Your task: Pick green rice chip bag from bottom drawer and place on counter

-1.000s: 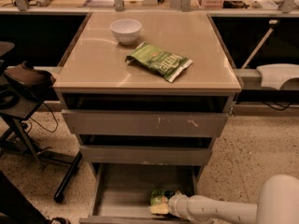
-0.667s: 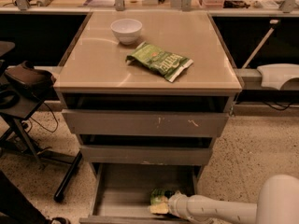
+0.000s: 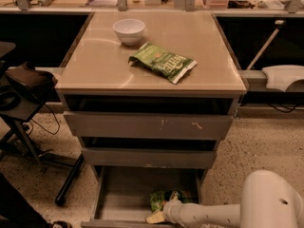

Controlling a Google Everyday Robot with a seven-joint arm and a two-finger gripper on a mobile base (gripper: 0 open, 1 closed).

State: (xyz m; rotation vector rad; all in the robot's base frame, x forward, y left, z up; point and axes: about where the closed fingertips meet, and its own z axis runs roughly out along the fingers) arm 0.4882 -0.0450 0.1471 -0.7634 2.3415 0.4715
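In the camera view, I have the gripper (image 3: 156, 217) low in the open bottom drawer (image 3: 123, 194), at its front right, touching or just beside the green rice chip bag (image 3: 164, 199). I cannot tell how far open it is, or whether it grips the bag. I judge the reach done. Lifting and placing on the counter (image 3: 95, 65), near the longer green bag (image 3: 162, 62), remain.

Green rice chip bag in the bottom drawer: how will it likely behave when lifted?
The green rice chip bag looks crumpled, so it is probably soft and floppy, likely sagging around a pinch. It is small, so probably light. The gripper sits at its front edge in the bottom drawer.
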